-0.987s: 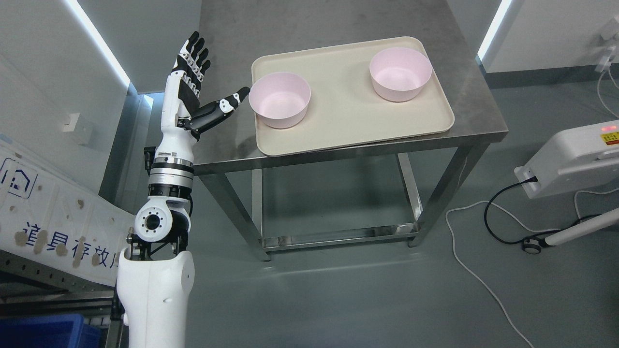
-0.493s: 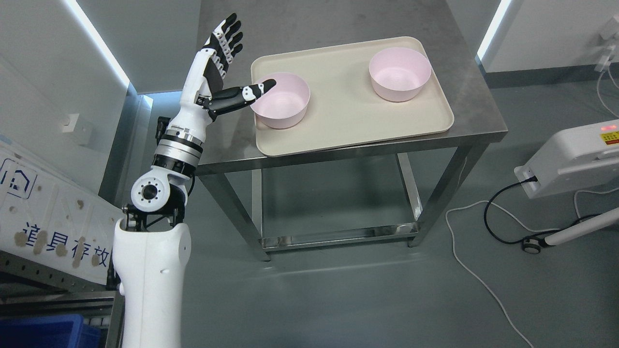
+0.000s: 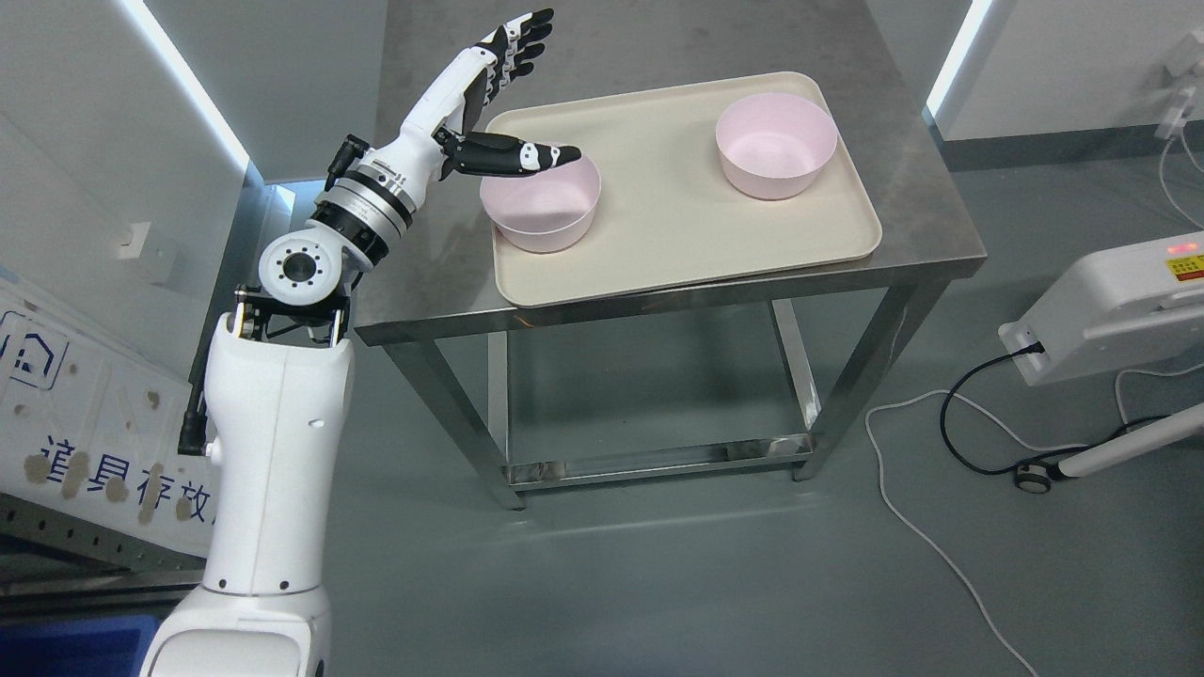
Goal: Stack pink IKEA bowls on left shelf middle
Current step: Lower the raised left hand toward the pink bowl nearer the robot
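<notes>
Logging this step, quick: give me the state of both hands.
Left hand: open, fingers spread, thumb over the near pink bowl, holding nothing.
Right hand: not in view.

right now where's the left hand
In the head view the left hand is open at the upper left, its thumb over the near pink bowl on the tray's left end.

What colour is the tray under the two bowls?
Beige, or cream: the tray shows best in the head view.
</notes>
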